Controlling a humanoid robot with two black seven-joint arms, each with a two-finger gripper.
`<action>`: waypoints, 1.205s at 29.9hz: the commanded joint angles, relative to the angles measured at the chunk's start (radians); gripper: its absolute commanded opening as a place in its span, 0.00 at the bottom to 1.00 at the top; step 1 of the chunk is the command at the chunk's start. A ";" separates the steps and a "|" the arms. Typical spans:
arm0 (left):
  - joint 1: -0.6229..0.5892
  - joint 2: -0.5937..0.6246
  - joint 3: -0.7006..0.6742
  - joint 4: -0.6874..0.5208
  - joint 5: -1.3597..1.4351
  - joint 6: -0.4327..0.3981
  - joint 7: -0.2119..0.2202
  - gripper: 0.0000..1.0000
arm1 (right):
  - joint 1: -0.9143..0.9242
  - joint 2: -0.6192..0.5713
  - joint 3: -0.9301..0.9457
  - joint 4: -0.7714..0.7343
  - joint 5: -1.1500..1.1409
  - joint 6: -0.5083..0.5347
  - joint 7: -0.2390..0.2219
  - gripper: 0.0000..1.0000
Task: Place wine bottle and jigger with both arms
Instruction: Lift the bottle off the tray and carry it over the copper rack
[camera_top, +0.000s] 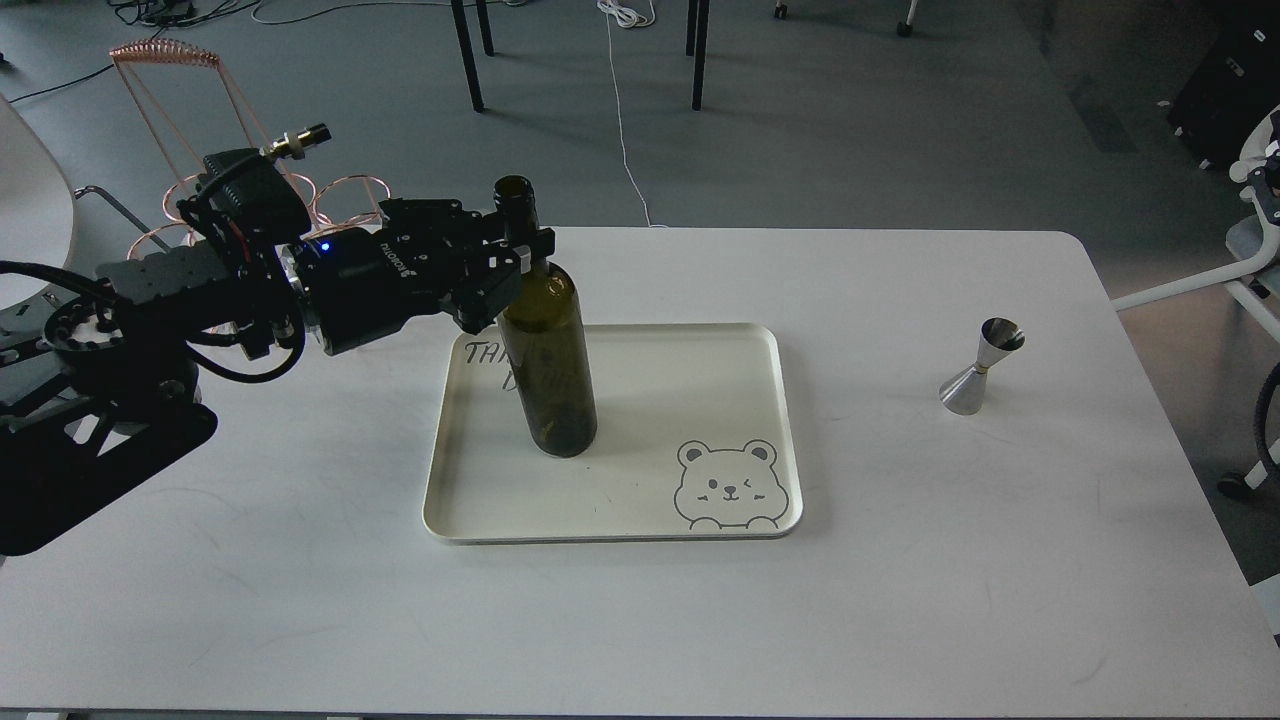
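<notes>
The wine bottle, dark olive-green and without a label, stands in the left part of the cream tray, leaning slightly with its neck to the left. My left gripper comes in from the left. Its fingers are closed around the bottle's neck, just above the shoulder. The jigger, a small steel double cone, stands alone on the white table at the right, well apart from the tray. Only a small part of my right arm is in the head view, at the right edge.
The tray has a bear drawing at its front right corner and handwriting behind the bottle. A copper wire glass rack stands behind my left arm. Chair legs and cables are on the floor beyond the table.
</notes>
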 joint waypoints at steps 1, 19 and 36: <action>-0.001 0.031 -0.004 -0.017 -0.001 0.001 -0.001 0.10 | 0.000 0.000 0.000 0.000 0.000 0.000 0.000 0.99; -0.225 0.280 -0.028 0.059 -0.207 -0.026 -0.022 0.09 | 0.007 -0.002 -0.001 0.000 -0.001 0.000 0.000 0.99; -0.296 0.268 0.065 0.348 -0.118 -0.062 -0.055 0.08 | 0.013 -0.002 -0.006 0.000 -0.001 0.000 0.000 0.99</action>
